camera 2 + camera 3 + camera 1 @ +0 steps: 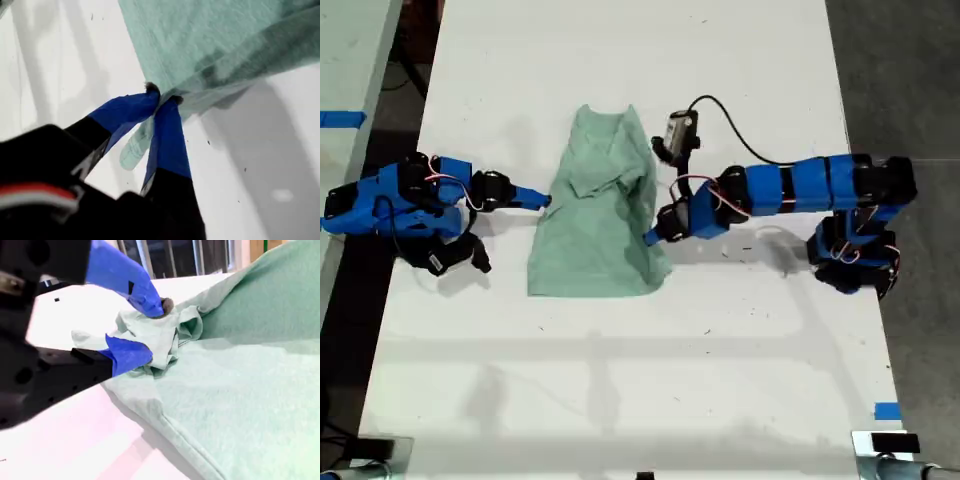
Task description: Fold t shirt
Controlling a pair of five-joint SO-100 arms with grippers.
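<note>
table: long white top (620, 380), a few dark specks on it
floor: dark grey (905, 70), showed on both sides of the exterior view
tape: blue bit (886, 411) near the table's edge
light: soft shadows

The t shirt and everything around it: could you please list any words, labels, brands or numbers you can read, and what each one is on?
None can be read in any view.
The t shirt is plain, with no print or visible label.
The table bears only blue tape, unmarked.
The first claw and second claw carry plain blue tape, no lettering.
</note>
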